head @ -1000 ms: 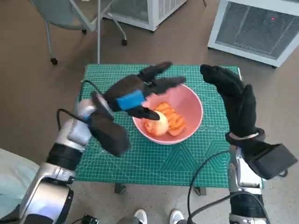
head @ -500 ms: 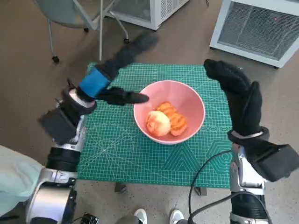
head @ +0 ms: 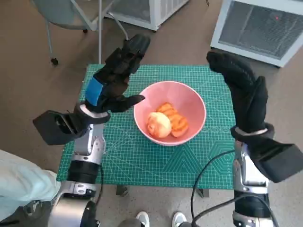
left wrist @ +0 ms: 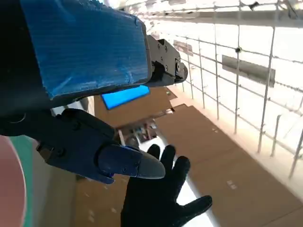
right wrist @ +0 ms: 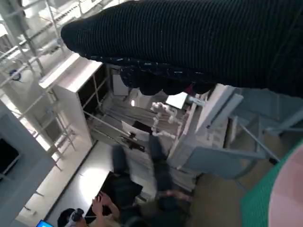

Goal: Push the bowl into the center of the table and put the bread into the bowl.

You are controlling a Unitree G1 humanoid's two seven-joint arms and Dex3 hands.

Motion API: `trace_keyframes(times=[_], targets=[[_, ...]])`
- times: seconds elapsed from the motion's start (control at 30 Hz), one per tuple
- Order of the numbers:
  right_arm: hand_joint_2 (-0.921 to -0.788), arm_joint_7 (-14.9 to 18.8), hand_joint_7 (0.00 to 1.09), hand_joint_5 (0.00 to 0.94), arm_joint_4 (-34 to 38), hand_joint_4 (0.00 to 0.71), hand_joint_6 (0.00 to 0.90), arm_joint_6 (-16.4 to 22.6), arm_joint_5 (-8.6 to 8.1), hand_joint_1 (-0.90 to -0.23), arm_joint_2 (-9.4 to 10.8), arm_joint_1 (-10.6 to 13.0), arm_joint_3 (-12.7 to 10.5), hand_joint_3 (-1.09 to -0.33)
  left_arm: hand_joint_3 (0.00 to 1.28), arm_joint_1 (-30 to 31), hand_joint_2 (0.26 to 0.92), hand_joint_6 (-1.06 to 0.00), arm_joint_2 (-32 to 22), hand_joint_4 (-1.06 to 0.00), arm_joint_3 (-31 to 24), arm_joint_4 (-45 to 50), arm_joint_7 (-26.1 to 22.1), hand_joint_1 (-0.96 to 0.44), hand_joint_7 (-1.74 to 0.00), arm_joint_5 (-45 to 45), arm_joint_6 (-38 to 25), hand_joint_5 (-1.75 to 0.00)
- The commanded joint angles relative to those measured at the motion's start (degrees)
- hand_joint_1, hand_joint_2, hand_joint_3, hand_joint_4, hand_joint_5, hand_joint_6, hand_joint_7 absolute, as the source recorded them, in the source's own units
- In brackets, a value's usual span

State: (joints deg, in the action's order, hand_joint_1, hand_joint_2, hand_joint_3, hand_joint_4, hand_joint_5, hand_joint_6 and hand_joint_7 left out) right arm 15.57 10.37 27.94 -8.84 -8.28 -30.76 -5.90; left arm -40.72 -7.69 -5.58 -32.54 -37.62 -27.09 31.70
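Note:
A pink bowl (head: 191,106) stands near the middle of the green cutting mat (head: 142,156) on the table. Inside it lie golden-brown pieces of bread (head: 166,122), one rounded and pale, one ridged and orange-brown. My left hand (head: 115,78) is raised to the left of the bowl with its fingers spread, holding nothing. My right hand (head: 241,90) is lifted upright to the right of the bowl, fingers apart, empty. In the left wrist view my taped left hand (left wrist: 85,52) fills the frame and the gloved right hand (left wrist: 158,198) shows beyond it. The glove (right wrist: 199,42) spans the right wrist view.
A chair (head: 71,14) stands behind the table on the left and white appliances (head: 258,28) behind it on the right. Feet (head: 158,220) show at the table's near edge. A person (right wrist: 128,198) sits in the room in the right wrist view.
My left hand has left the bowl, swung out to the left and risen, fingers spread. The bread stays in the bowl. The right hand has barely moved.

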Motion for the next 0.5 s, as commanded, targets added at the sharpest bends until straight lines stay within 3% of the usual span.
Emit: trace_keyframes(times=[0.03, 0.23, 0.5], targets=[[-0.921, -0.5, 0.5, 0.0, 0.7, 0.18, -0.001, 0.0, 0.32, -0.674, 0.3, 0.2, 0.3, -0.724, 0.19, 0.2, 0.921, -0.24, 0.4, -0.02, -1.4, 0.9, -0.7, -0.6, -0.04, -0.1, -0.2, 0.0], [-0.921, -0.7, 0.5, 0.0, 1.1, 0.173, -0.001, 0.7, 0.94, -0.676, 0.4, -0.5, 0.7, -0.724, 0.25, 1.7, 0.921, -0.2, 1.6, 0.0, -1.2, -0.3, 0.8, -0.6, -0.02, 4.1, 3.7, 0.0], [-0.921, -0.8, 0.5, 0.001, 1.2, 0.171, -0.001, 0.6, 0.88, -0.68, 0.1, -1.0, 0.9, -0.722, 0.29, 2.3, 0.921, -0.17, 2.3, 0.0, -0.7, 1.0, 1.6, -0.6, -0.01, 6.2, 3.2, 0.0]])
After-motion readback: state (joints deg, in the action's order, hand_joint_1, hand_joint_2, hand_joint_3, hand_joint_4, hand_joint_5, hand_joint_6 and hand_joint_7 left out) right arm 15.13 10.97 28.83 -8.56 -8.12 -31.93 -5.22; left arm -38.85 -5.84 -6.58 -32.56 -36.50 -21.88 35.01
